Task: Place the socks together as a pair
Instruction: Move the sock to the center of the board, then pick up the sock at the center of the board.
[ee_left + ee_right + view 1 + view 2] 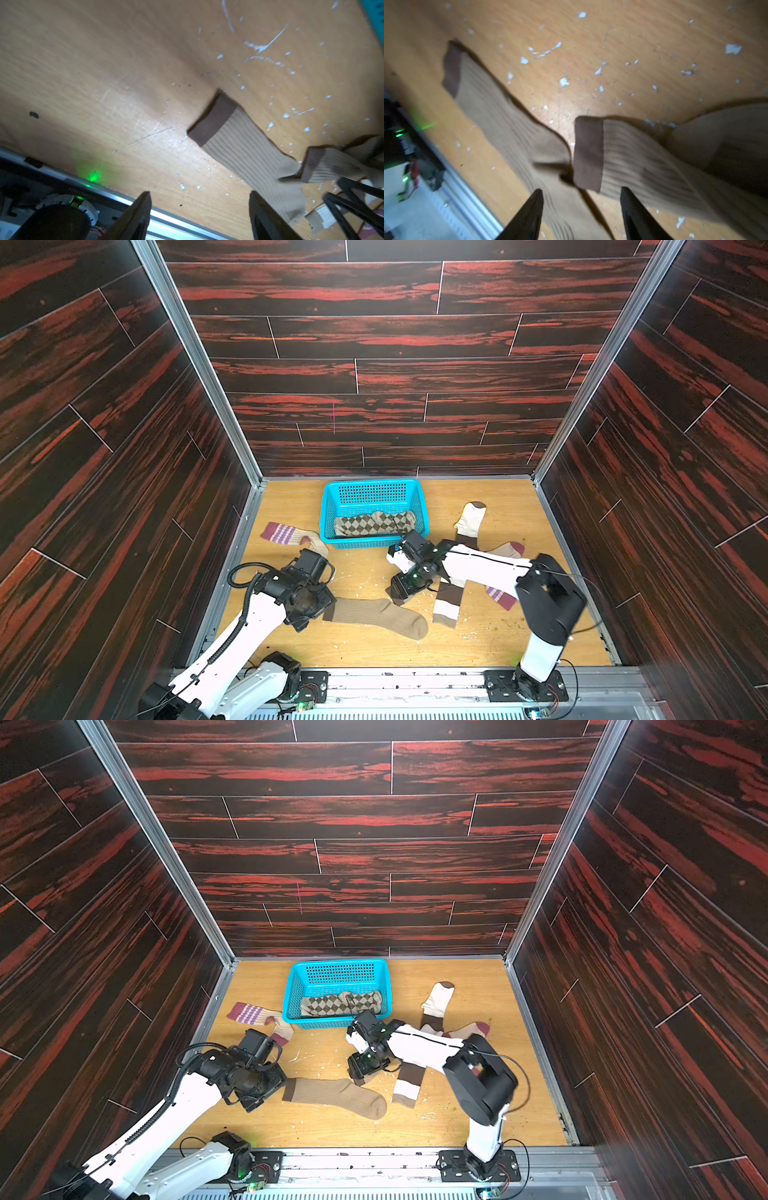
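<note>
See L hand (199,195) spread wide, pinching nothing, hovering low over bench (498,635) nr front rail. See R hand (580,191) w/ fingers also apart, poised over heel of ribbed tan sock (378,614), itself flat nr front-centre of bench, brown cuff toward L arm. Spot 2nd ribbed tan sock (633,158) in both wrist views: cuff just beside 1st sock's heel, fabric raised off bench w/ shadow under, running against one R finger (631,209); can't tell re any real pinch there, & can't find it in top views. Note argyle pair (374,523) bunched inside blue basket (326,510) at back. Note white/brown-banded sock (446,601) partly under R forearm, purple-striped sock (286,533) on L side of basket, 2nd purple-striped sock (505,549) on R side, crossing banded one.
</note>
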Robot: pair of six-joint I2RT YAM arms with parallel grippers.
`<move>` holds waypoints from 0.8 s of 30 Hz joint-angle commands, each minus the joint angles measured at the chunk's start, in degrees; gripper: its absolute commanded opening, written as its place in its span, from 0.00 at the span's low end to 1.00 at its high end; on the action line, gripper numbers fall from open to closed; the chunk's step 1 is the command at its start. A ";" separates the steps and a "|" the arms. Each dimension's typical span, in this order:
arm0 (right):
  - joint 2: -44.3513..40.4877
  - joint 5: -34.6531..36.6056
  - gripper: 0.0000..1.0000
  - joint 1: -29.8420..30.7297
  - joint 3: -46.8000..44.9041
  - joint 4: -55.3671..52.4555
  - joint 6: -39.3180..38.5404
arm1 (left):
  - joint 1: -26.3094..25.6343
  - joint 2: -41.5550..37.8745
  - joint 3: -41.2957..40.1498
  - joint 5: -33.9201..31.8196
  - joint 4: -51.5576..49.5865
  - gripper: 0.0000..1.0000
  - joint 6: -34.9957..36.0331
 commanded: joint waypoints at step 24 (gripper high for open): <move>0.10 14.35 0.00 3.36 11.27 -8.78 7.02 | 0.29 -5.45 0.69 -2.76 1.51 0.71 6.06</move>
